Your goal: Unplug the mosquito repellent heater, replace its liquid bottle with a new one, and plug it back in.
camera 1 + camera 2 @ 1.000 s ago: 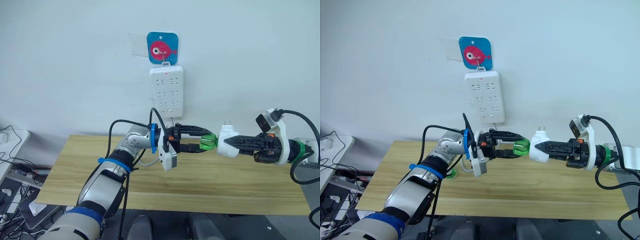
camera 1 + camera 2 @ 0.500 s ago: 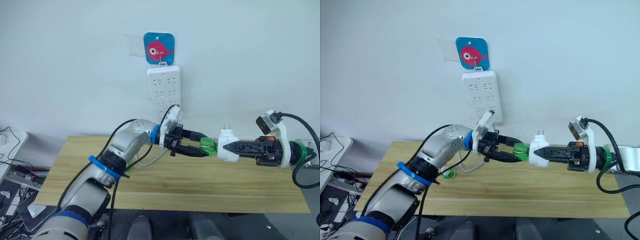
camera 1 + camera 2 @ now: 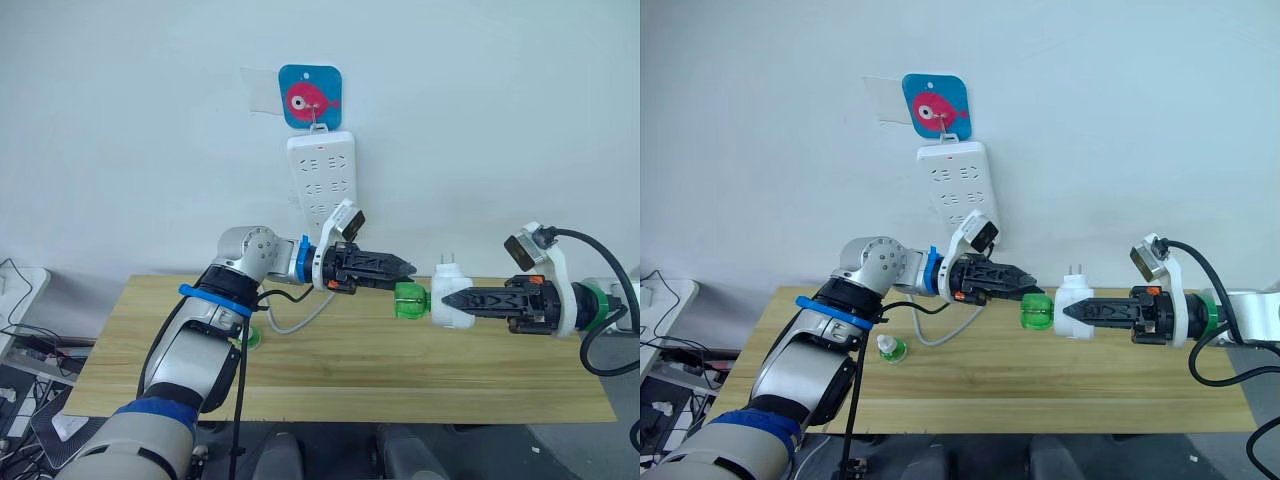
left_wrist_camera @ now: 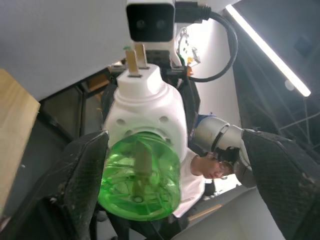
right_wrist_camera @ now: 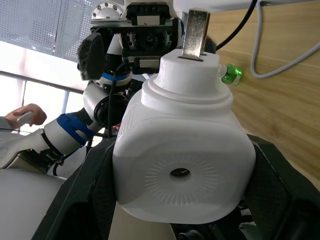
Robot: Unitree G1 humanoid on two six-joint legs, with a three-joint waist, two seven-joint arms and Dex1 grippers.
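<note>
Small white heater (image 3: 450,283) held in the air above the wooden table (image 3: 350,370), below and to the right of the wall power strip (image 3: 322,180), prongs pointing up. Clamped from the right by the right gripper (image 3: 448,300). Green bottle (image 3: 410,300) seated in its left end, sticking out toward the other arm.

Half a second ago, gripped by the left gripper (image 3: 405,268) at the bottle; now let go, pulled back and raised slightly. In the left wrist view, fingers (image 4: 75,180) spread wide, flanking the bottle without touching.

Probably means the old bottle is being unscrewed, and needs one more twist. Screwing in the new one and plugging back in left after that. Another small green bottle (image 3: 890,348) on the table, well apart.
</note>
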